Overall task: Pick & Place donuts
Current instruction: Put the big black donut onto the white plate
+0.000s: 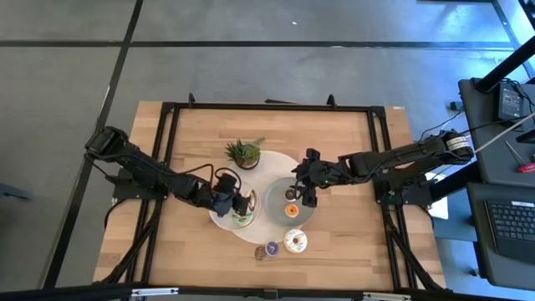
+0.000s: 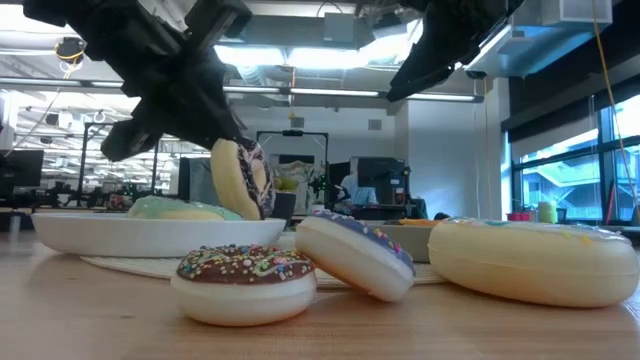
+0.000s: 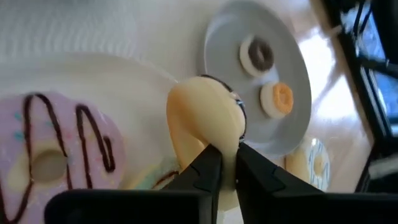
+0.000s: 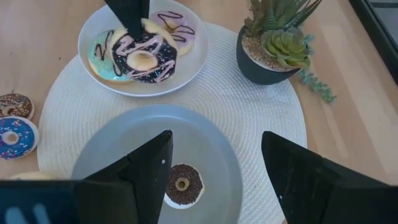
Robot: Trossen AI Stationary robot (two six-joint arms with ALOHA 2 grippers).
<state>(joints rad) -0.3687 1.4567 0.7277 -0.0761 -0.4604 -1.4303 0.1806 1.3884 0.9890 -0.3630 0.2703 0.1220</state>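
My left gripper (image 3: 227,155) is shut on a chocolate donut with pink drizzle (image 4: 144,59) over the white plate (image 4: 93,25), beside the green donut (image 4: 101,46) and the pink donut (image 3: 50,155). My right gripper (image 4: 216,143) hovers open above the grey plate (image 1: 276,203), touching nothing. On that plate lie a brown donut (image 4: 182,184) and an orange donut (image 3: 277,98). Near the table's near edge, a brown sprinkled donut (image 2: 245,275) and a white-sprinkled one (image 1: 294,242) rest flat on the wood. A blue-purple donut (image 2: 355,250) leans between them. My left gripper pinches the chocolate donut's rim (image 3: 217,140) between its two fingers, which come slanting down from above. The donut stands tilted on edge (image 2: 240,178), its cream underside toward my wrist camera. The white plate's rim hides its lower edge, so I cannot tell whether it hangs clear.
A potted plant (image 1: 243,152) stands on the far part of the round woven mat (image 4: 249,124) under both plates. Bare wood lies toward the table's left and right edges. The black frame (image 1: 267,106) borders the table.
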